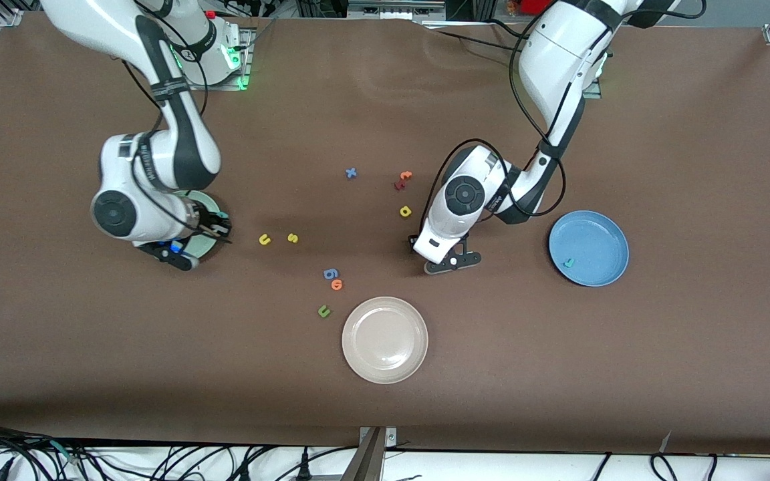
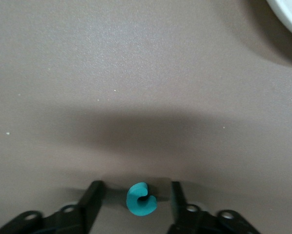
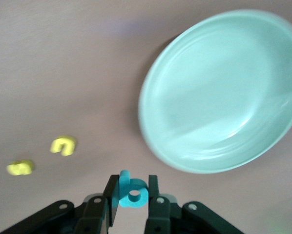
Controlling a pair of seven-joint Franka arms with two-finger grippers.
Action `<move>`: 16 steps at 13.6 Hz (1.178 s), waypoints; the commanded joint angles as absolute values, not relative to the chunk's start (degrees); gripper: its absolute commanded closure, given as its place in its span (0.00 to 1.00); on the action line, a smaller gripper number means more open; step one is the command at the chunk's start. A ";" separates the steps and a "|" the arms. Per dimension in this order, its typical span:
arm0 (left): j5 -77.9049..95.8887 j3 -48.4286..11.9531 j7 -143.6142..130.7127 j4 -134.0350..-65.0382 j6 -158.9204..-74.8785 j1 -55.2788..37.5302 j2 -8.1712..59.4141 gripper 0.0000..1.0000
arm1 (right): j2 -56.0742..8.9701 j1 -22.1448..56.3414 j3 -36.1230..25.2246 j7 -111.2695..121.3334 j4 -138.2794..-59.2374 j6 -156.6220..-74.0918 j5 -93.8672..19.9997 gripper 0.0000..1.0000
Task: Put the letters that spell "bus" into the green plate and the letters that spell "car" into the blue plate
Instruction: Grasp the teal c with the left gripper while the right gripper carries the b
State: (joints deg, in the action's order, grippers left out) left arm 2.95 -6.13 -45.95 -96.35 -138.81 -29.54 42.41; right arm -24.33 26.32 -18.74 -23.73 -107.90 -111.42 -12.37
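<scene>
My right gripper [image 3: 133,195] is shut on the teal b [image 3: 133,191] and hangs over the brown table just beside the green plate [image 3: 224,92]; the right arm covers most of that plate [image 1: 203,198] in the front view. Yellow u [image 1: 265,239] and yellow s [image 1: 293,238] lie close by. My left gripper [image 2: 135,201] is down at the table, its fingers [image 2: 92,200] standing open on either side of the teal c [image 2: 141,199] without touching it. Yellow a [image 1: 405,212] lies beside the left arm. The blue plate [image 1: 599,234] holds the teal r [image 1: 567,262].
A beige-white plate [image 1: 385,374] sits nearest the front camera. Around the middle lie a blue x [image 1: 351,173], orange and dark red letters [image 1: 404,179], a blue g-like letter [image 1: 330,273], an orange o [image 1: 337,284] and a dark green u [image 1: 323,310].
</scene>
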 commanded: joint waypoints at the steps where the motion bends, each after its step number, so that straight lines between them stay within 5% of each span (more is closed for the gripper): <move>1: 1.49 -5.54 -47.28 -95.71 -139.22 -30.32 42.80 0.52 | -25.92 24.88 -23.01 -12.26 -108.10 -110.22 -12.92 0.97; 6: 1.41 -5.45 -49.57 -95.80 -139.22 -31.11 42.80 0.70 | -30.23 17.23 -23.29 2.45 -108.11 -110.83 -12.83 0.97; 12: 1.41 -5.45 -49.57 -96.07 -138.78 -31.03 42.80 0.84 | -33.84 16.87 -23.03 3.69 -108.28 -111.97 -13.01 0.90; 14: 1.41 -5.36 -49.22 -95.80 -137.91 -30.50 42.28 0.87 | -33.84 16.87 -23.03 3.69 -108.28 -111.97 -13.01 0.70; 15: 1.41 -5.01 -49.04 -95.63 -135.64 -30.06 41.93 0.87 | -33.84 16.87 -23.03 3.69 -108.28 -111.97 -13.01 0.48; 16: 1.32 -4.40 -48.17 -95.54 -133.09 -29.10 40.97 0.88 | -33.84 16.87 -23.03 3.60 -108.28 -112.32 -13.01 0.12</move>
